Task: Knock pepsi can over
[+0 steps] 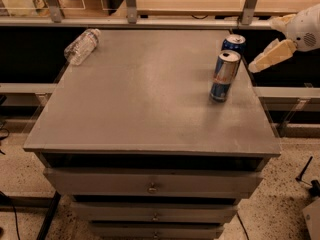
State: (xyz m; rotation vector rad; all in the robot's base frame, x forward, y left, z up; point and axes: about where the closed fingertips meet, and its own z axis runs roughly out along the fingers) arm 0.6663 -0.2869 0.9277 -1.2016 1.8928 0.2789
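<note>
The pepsi can (234,43), stout and dark blue with a silver top, stands upright near the far right edge of the grey cabinet top (150,94). The taller slim blue-and-silver can (224,76) with red marks stands just in front of it and hides its lower part. My gripper (270,54), with pale cream fingers, hangs at the right, beyond the table's right edge, a short way to the right of the pepsi can and apart from it.
A clear plastic water bottle (81,46) lies on its side at the far left corner. The cabinet has drawers (150,186) below. A wooden counter with metal rail posts (131,3) runs behind the table.
</note>
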